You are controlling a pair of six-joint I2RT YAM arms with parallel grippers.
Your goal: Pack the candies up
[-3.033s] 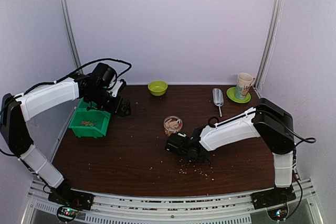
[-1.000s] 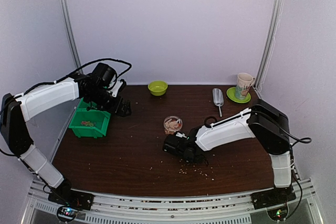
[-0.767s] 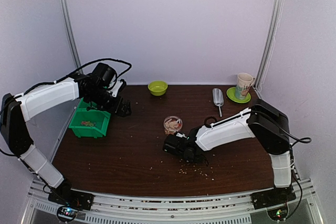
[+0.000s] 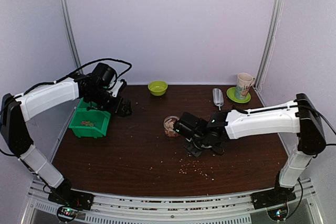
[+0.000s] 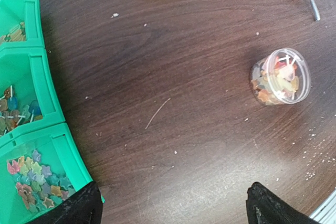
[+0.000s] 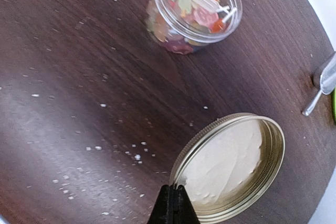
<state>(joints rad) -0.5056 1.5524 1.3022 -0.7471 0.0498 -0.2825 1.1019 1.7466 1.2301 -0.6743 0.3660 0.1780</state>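
The candies [image 6: 191, 3], mixed orange, red and green, fill a clear open jar [image 4: 171, 125] at the table's middle, which also shows in the left wrist view [image 5: 279, 76]. More candies [image 5: 31, 182] lie in the compartments of a green bin [image 4: 89, 121] at the left. My right gripper [image 6: 176, 188] is shut on the rim of a gold lid [image 6: 231, 163] with a white lining, held tilted just right of the jar. My left gripper [image 5: 173, 208] hangs open over bare table beside the bin, with nothing between its fingers.
A green bowl [image 4: 157, 87] sits at the back centre. A metal scoop [image 4: 218, 98] and a mug on a green saucer [image 4: 244, 85] stand at the back right. Pale crumbs [image 4: 197, 169] are scattered in front of the jar.
My right gripper has closed on the lid's rim. The right arm has stretched out and risen, close to the jar. The left arm has stayed still.
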